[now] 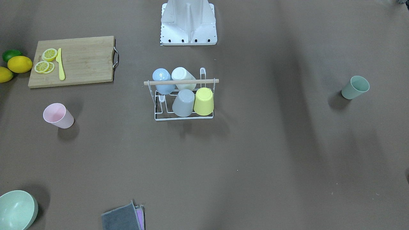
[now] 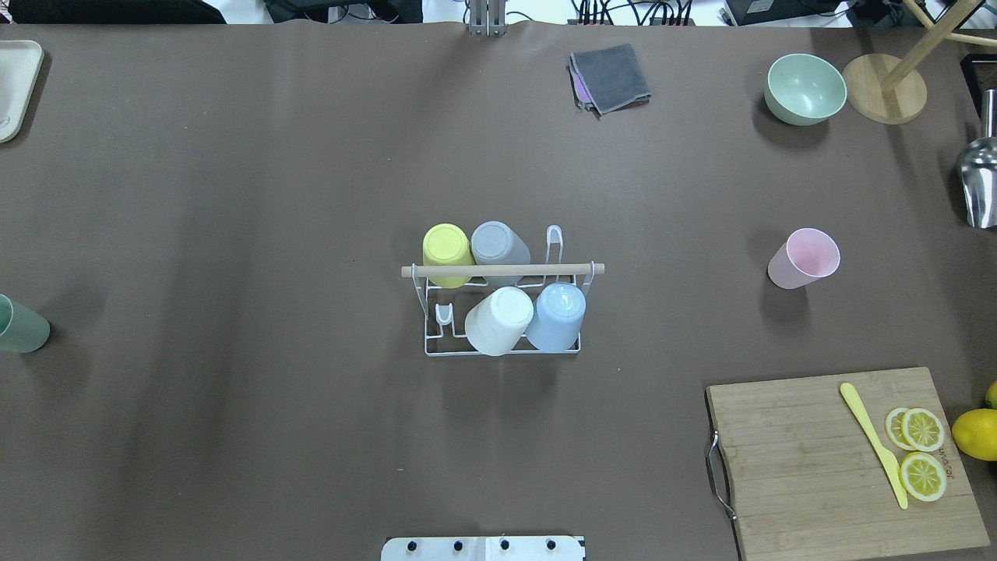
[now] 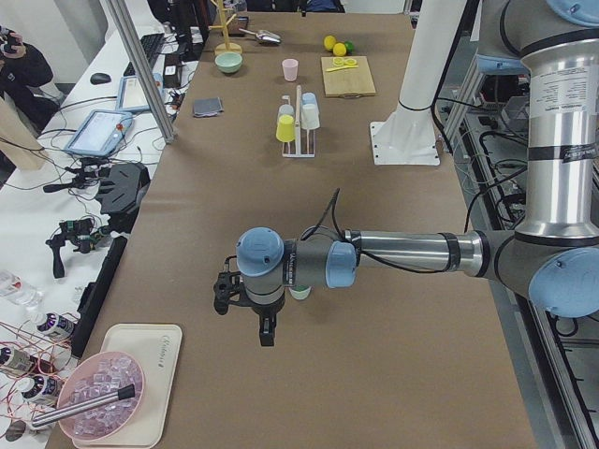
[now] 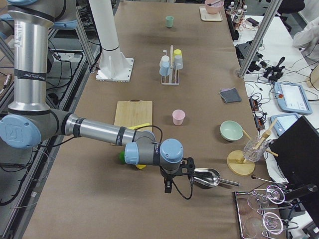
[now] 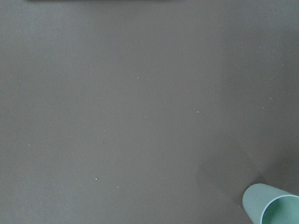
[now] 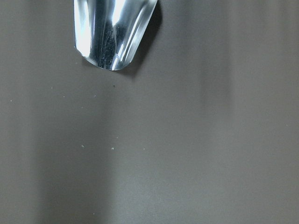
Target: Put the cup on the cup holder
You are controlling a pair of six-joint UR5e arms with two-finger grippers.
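The cup holder [image 2: 576, 269] stands in the middle of the brown table [image 2: 234, 234], and you can see bare table on every side of it. Four cups sit upside down on it. The yellow cup [image 2: 446, 253] and the grey cup [image 2: 498, 244] are in the far row. The white cup [image 2: 498, 319] and the blue cup [image 2: 556, 315] are in the near row. One prong is bare at the far right and one at the near left.

The pink cup [image 2: 804, 258] stands mouth up, well apart on the robot's right. The green cup [image 2: 22, 327] stands mouth up, far out on the robot's left.

The left gripper [image 3: 253, 313] hangs over the table near the green cup. The right gripper [image 4: 172, 181] hangs by the metal scoop [image 6: 114, 30] at the right end. You cannot tell if either one is spread or pressed together.

The cutting board [image 2: 849, 460] fills the near right corner.
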